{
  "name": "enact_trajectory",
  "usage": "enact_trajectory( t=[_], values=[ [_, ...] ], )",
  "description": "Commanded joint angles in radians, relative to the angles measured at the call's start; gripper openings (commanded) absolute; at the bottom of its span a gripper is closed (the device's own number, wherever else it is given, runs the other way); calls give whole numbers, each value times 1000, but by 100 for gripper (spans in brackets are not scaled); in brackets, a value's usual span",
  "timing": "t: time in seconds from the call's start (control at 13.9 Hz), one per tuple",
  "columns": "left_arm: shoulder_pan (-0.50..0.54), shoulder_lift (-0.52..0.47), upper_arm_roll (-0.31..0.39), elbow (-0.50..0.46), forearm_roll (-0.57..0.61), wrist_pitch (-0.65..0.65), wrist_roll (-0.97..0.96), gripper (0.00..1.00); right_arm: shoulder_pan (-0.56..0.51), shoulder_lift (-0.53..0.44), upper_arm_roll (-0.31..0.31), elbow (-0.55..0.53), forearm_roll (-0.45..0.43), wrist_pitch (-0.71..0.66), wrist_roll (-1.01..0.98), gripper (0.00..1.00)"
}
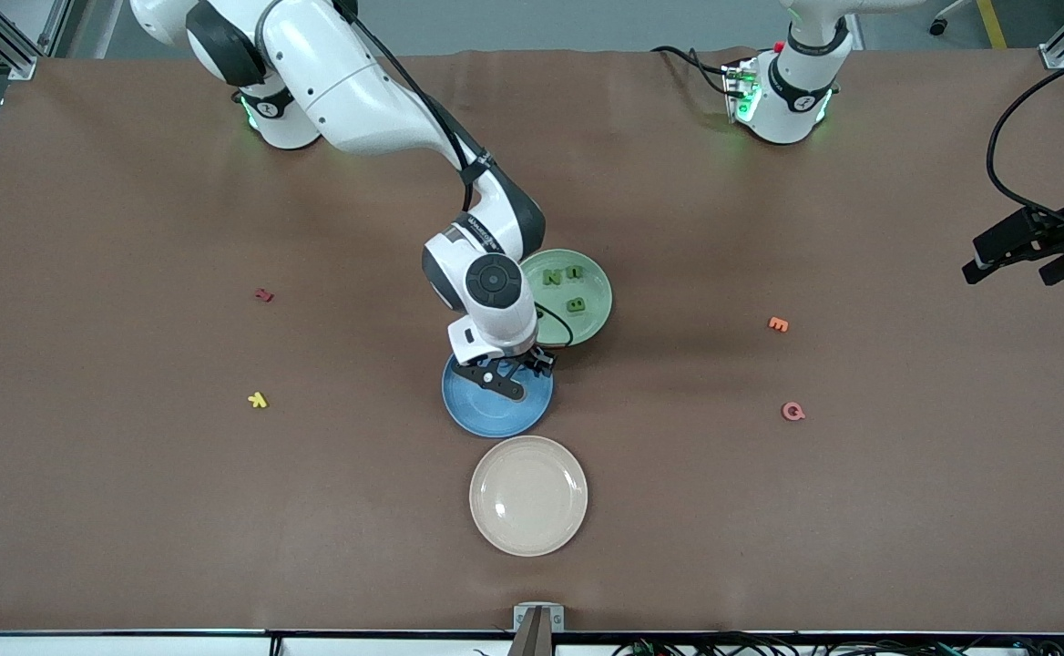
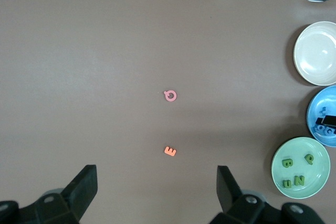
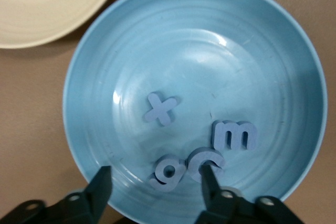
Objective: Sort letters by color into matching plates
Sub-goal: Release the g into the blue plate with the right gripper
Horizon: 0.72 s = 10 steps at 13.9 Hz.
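Note:
The blue plate lies mid-table, and my right gripper hangs low over it, open. In the right wrist view the blue letters x, m, c and g rest in the blue plate. The g lies loose between the spread fingers of my right gripper. The pale green plate touches the blue one, farther from the front camera, and holds several green letters. My left gripper waits open, high over the left arm's end of the table.
A cream plate sits nearer the front camera than the blue one. Loose letters lie around: red and yellow toward the right arm's end, orange and pink toward the left arm's end.

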Motion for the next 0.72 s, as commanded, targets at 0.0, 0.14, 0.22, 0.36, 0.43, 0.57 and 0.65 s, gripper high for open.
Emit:
enact_trajectory(
  t=[0.0, 0.14, 0.22, 0.36, 0.43, 0.57, 0.65],
  values=[
    [-1, -10, -5, 5, 31, -14, 2, 100, -19, 4, -4, 60, -8, -85, -13, 100],
    [-8, -10, -11, 15, 34, -14, 0, 100, -49, -28, -4, 61, -14, -160, -123, 100],
    [-14, -10, -9, 28, 34, -14, 0, 100, -71, -36, -4, 61, -12, -178, -177, 100],
    [-43, -11, 3, 28, 34, -14, 2, 100, -115, -86, -6, 52, -12, -290, -255, 100],
    [-52, -11, 7, 28, 34, -16, 2, 100, -140, -108, -6, 49, -14, -342, -304, 100],
    [-72, -19, 23, 26, 43, -44, 2, 100, -186, -201, -6, -35, -37, -392, -375, 100],
    [-92, -24, 38, 23, 60, -51, 2, 100, -216, -273, -6, -114, -45, -392, -436, 100]
  ],
)
